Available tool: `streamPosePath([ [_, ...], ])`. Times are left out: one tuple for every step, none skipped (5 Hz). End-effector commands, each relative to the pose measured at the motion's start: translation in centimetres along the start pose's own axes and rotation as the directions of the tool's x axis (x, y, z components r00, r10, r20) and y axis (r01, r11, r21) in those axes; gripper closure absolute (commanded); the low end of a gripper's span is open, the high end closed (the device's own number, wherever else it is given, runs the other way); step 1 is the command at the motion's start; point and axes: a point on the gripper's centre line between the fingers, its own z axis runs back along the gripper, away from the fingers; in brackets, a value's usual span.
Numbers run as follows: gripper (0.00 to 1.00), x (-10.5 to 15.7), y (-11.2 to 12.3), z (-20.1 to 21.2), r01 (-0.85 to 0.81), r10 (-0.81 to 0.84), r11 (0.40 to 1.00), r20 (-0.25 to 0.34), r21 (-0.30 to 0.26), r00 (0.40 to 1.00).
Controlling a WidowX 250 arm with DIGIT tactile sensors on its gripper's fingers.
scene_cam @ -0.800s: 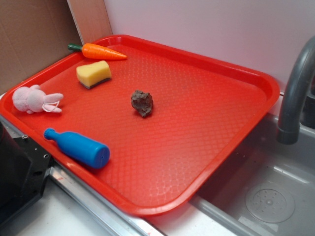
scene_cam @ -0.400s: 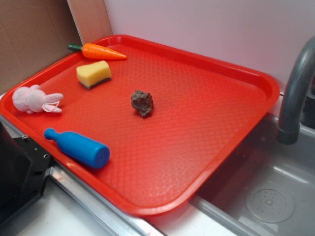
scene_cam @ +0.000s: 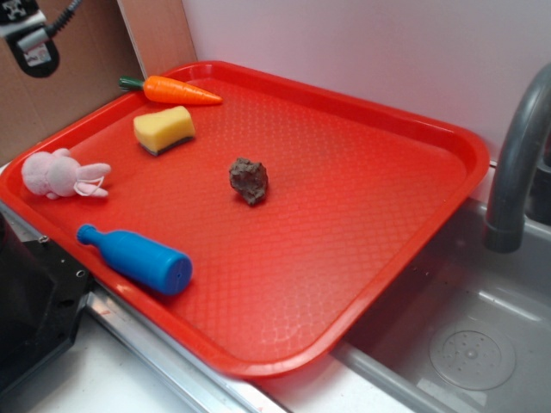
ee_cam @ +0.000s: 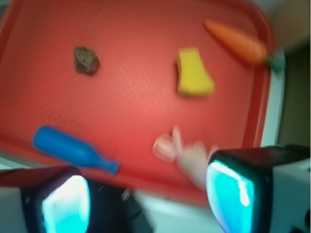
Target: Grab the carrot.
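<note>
A red tray (scene_cam: 362,172) lies beside a grey sink (scene_cam: 465,335) with a dark faucet (scene_cam: 516,163) at its 3 o'clock side. The carrot (scene_cam: 176,89) rests on the tray's far corner, at about 11 o'clock in the exterior view, lying flat with its green stem toward the tray's rim and its tip pointing toward the tray's middle; nothing touches it. Just beside it, toward 6 o'clock, sits a yellow sponge (scene_cam: 164,129). A small brown lump (scene_cam: 249,180) lies near the tray's middle. A pink toy rabbit (scene_cam: 62,174) rests by the rim at 9 o'clock, and a blue bottle (scene_cam: 136,259) lies on its side at about 7 o'clock. The pincer (ee_cam: 146,201) hangs high above the tray's left rim, well apart from the carrot; in the blurred wrist view its two fingers (ee_cam: 65,206) stand wide apart with nothing between them, released. In that view the carrot (ee_cam: 238,42) appears at about 1 o'clock. Only a dark piece of the arm (scene_cam: 26,39) shows at the exterior view's 10 o'clock corner.
</note>
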Motion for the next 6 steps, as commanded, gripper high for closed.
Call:
streamPosePath([
  [0.0,1.2,4.8,-0.7,0.124,-0.128,0.981,0.014,0.146,0.992],
  [0.0,1.2,4.8,-0.7,0.124,-0.128,0.981,0.014,0.146,0.992],
  [0.0,1.2,4.8,-0.7,0.124,-0.128,0.981,0.014,0.146,0.992],
  [0.0,2.8,7.9,-3.1,0.208,-0.218,0.949,0.017,0.235,0.976],
  [0.0,4.6,9.8,-5.2,0.264,-0.278,0.933,0.024,0.245,0.96],
  [0.0,5.9,11.5,-7.2,0.317,-0.33,0.913,0.009,0.256,0.944],
])
